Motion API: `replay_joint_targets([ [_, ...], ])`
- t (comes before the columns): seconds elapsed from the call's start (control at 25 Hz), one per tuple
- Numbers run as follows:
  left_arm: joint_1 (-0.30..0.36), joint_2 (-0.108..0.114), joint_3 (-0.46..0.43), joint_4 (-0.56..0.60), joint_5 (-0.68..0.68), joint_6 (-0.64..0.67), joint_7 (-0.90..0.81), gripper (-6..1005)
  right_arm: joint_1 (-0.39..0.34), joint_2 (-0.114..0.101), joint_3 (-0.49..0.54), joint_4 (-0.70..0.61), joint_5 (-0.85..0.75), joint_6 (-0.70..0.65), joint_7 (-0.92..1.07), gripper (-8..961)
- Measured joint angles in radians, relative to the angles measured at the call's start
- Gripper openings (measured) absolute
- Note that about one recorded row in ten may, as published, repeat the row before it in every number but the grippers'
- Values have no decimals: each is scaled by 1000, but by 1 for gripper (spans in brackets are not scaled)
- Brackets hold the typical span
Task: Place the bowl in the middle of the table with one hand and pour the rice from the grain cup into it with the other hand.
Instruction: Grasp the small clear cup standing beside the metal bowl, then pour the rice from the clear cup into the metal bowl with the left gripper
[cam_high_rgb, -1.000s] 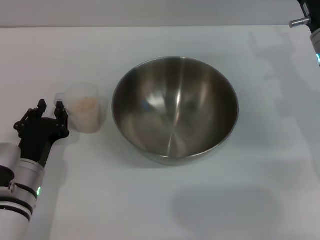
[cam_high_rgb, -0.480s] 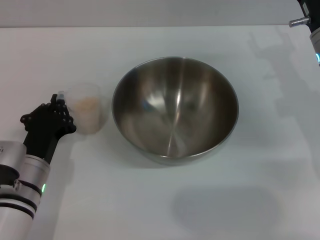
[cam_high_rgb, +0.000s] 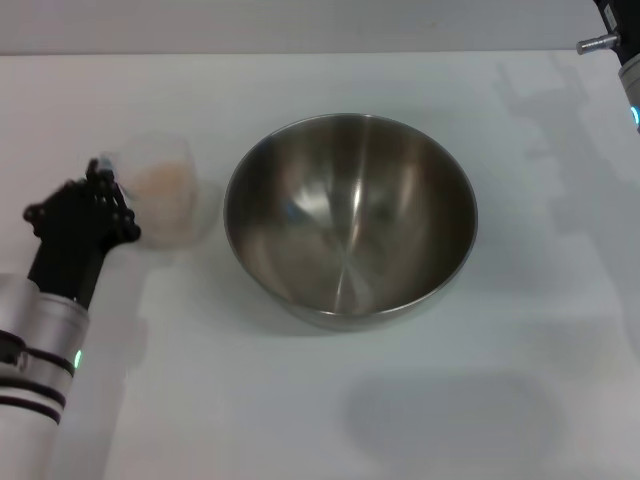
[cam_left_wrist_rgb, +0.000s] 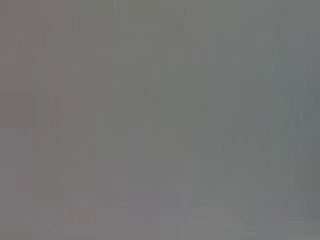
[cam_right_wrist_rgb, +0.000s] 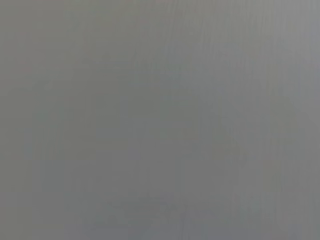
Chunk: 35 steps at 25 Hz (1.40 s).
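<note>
Leftmost, at mid-left of the frame: left gripper (cam_high_rgb: 100, 190), black, at the side of the grain cup (cam_high_rgb: 162, 200), fingers apparently pinched on its near wall or handle; the contact itself is blurred, so the grip is judged, not certain. The cup looks smeared and may be tilting or lifting.
Contents of the cup: rice (cam_high_rgb: 162, 183), a pale beige mass filling the lower part.
Risk, judged: a shallow pinch on thin translucent plastic could let the cup twist or slip, spilling grains on the table (cam_high_rgb: 300, 400) short of the target. Tipping before the lip is over the rim would do the same.
Centre of the frame: stainless-steel bowl (cam_high_rgb: 350, 215), upright, just beside the cup on its right, not touching. Contents: none visible; bare brushed metal inside.
Upper right corner: right gripper (cam_high_rgb: 612, 40), only a fragment showing at the frame edge, well apart from the bowl; fingers not discernible.
Both wrist views show plain grey, nothing readable.
</note>
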Motion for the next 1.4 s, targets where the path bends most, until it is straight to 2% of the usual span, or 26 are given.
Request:
replay_joint_targets([
  [0.2,-47,0,1,37,2,90,48,24,0,0,1,-1,0,0,0,748],
  [0.24,-73,0,1,45,3,128,129,24,0,0,1,-1,2,0,0,748],
  [0.44,-123,0,-1,47,70,197,395,25,3,0,1,3,6,-5,0,748],
  [0.48,-123,0,-1,47,70,197,395,25,5,-1,1,4,6,-6,-1,748],
  [0.52,-147,0,-4,47,152,213,564,25,6,-1,1,5,6,-6,-3,748],
  [1.0,-181,-2,1,19,417,127,1115,25,11,-3,1,1,5,-9,-1,750],
  [1.4,-173,-2,20,-1,497,94,1536,26,11,-3,-1,2,1,-9,-1,749],
])
